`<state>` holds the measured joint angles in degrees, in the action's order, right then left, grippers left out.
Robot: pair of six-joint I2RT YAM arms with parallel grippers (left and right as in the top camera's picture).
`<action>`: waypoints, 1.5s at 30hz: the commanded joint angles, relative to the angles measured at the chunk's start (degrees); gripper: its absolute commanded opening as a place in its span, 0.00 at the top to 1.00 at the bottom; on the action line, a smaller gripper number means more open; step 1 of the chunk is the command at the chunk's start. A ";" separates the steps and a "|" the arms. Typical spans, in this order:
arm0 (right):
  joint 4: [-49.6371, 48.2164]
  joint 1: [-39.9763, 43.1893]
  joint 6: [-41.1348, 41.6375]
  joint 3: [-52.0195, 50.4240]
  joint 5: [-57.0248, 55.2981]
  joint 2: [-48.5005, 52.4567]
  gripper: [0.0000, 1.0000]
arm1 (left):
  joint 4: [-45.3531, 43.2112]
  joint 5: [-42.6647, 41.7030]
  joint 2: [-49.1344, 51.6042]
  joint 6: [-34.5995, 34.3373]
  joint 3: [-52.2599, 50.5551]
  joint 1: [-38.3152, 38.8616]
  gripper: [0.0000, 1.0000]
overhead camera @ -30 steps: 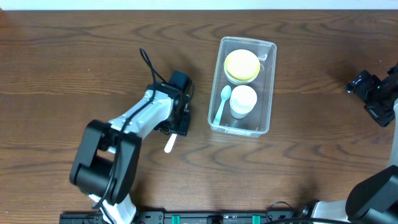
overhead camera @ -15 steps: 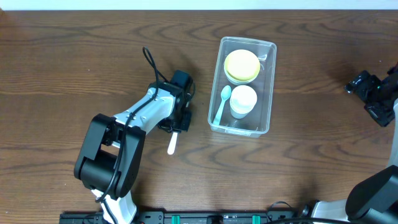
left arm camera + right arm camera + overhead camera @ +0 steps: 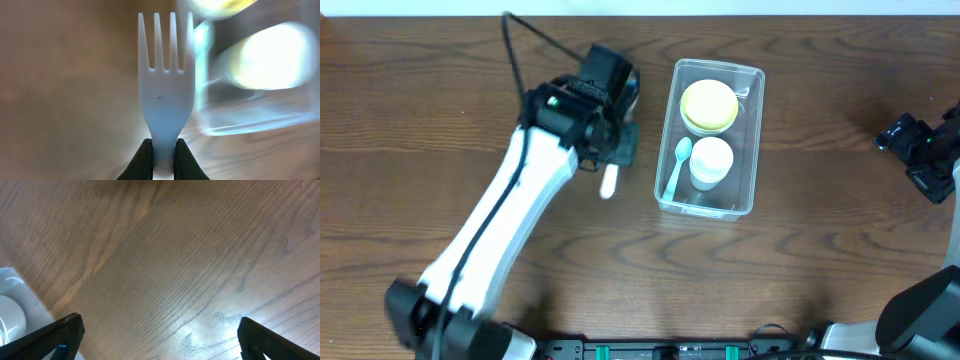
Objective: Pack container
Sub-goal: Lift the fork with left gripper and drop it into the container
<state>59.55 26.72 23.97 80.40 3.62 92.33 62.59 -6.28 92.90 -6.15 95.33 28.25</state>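
Container (image 3: pixel 758 130), clear plastic, sits right of the desk's (image 3: pixel 820 260) middle, its short end near the far edge. Inside it are a yellow bowl (image 3: pixel 709 105), a white cup (image 3: pixel 711 160) and a pale blue spoon (image 3: pixel 675 168) along its left wall. The left arm stretches diagonally from the near-left corner, its left gripper (image 3: pixel 164 157) clamped on the handle of a white plastic fork (image 3: pixel 166 95), just left of the container's left wall. The right gripper (image 3: pixel 159 325) is at the right edge, jaws spread wide over bare wood. Open desk lies between the container and the right edge.
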 commanded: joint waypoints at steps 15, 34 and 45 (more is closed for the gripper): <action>0.07 0.11 0.85 -0.09 -0.22 0.15 0.01 | -10.14 -1.27 16.06 -4.28 3.06 11.52 0.92; 0.07 0.11 0.83 -0.09 -0.22 0.15 0.02 | -7.56 -0.79 7.43 -8.13 4.24 6.80 0.14; 0.07 0.11 0.85 -0.09 -0.22 0.15 0.01 | -4.09 0.28 -8.52 -7.89 4.24 8.81 0.02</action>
<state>59.55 26.72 24.10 80.40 3.62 92.33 58.46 -7.11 88.53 -13.74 98.61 37.04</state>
